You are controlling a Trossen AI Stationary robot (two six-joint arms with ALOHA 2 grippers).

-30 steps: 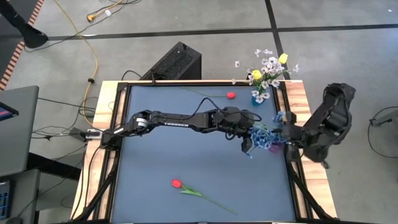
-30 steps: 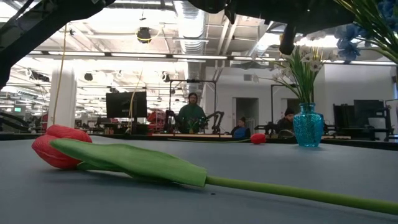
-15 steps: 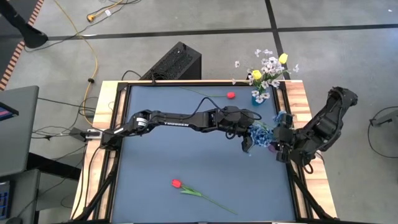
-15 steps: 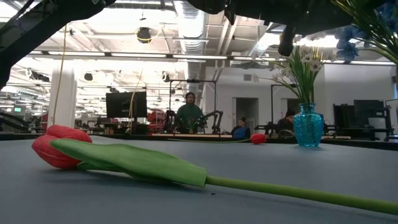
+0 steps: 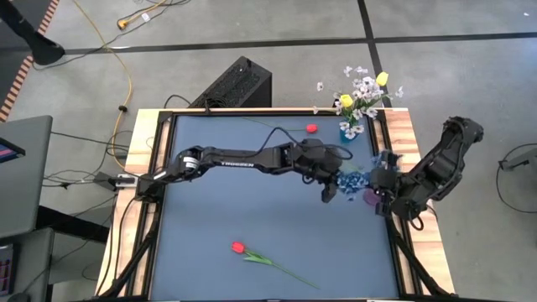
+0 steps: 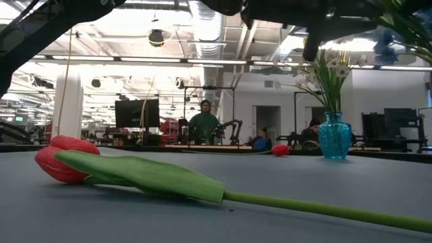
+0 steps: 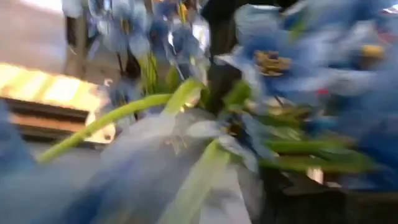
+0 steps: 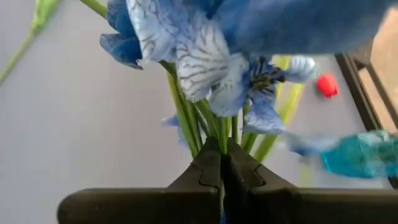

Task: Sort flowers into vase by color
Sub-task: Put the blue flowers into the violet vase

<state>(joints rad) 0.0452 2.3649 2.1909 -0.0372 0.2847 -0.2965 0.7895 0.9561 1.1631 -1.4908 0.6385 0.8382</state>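
The blue flowers (image 5: 351, 179) hang over the table's (image 5: 252, 210) right side, between both arms. The right gripper (image 8: 221, 163) squeezes their green stems. I cannot tell about the left gripper (image 5: 329, 191) beside them.

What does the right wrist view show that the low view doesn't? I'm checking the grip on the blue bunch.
Only the right wrist view shows the right gripper, jaws shut on the blue flowers by their green stems.

Only the low view shows the head of the near red tulip lying on the table, and a person in the room behind.

Both show the blue vase and the far red tulip.
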